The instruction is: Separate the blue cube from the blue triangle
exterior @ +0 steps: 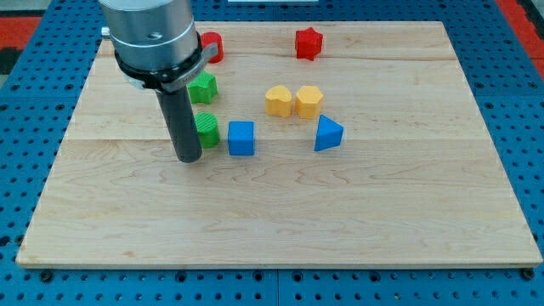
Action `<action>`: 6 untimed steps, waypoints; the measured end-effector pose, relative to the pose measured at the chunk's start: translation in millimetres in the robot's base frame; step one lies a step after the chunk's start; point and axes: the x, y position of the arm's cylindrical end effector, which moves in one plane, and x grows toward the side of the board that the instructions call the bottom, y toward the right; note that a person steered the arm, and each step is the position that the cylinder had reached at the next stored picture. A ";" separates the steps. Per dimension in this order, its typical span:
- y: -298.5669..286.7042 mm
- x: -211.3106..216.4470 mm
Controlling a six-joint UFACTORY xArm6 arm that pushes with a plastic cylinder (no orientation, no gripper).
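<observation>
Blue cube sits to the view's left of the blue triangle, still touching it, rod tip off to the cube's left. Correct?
Not quite. In the camera view the blue cube and blue triangle are apart, with bare board between them. The rest holds: the cube is on the triangle's left, and my tip is left of the cube, in front of the green cylinder.

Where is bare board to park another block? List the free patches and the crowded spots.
Free: the whole strip along the view's bottom, below my tip, the blue cube and the blue triangle; also the view's right side past the triangle. Crowded: the upper left, around the green blocks and the yellow pair.
</observation>
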 end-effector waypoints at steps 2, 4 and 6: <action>53.6 -11.5; 64.7 -13.2; 58.7 -14.2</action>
